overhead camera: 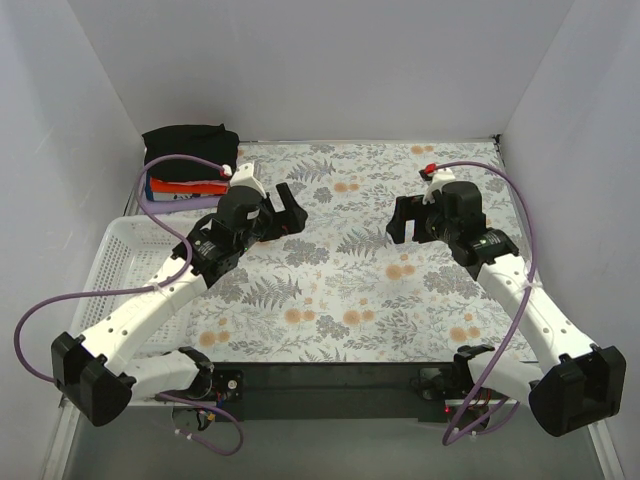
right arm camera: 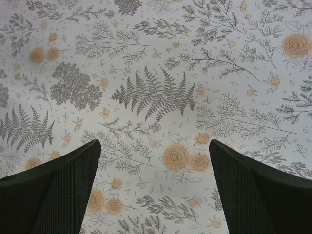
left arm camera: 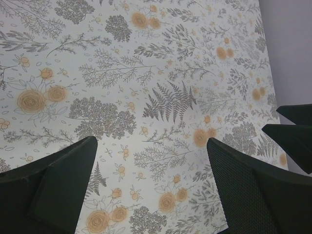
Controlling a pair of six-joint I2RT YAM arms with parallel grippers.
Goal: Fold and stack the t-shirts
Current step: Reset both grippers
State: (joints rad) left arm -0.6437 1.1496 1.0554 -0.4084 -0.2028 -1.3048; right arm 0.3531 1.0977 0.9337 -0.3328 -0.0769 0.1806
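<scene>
The t-shirts [overhead camera: 190, 175] sit stacked in the far left corner, black one on top, close to the walls and just beyond the basket [overhead camera: 112, 262]. The left end effector [overhead camera: 278, 214] and right end effector [overhead camera: 408, 222] hover spread and holding nothing over the patterned surface [overhead camera: 350, 290]. The likeliest slip is the left arm's cable [overhead camera: 190, 157] or wrist brushing the stack and toppling it. Open room lies between the arms.

We see a counter [overhead camera: 370, 290] under a grey flower cloth [overhead camera: 330, 190]. At ten o'clock sits a pile of folded t-shirts [overhead camera: 187, 160], with a black one on top. A white basket [overhead camera: 118, 262] lies at nine o'clock.
</scene>
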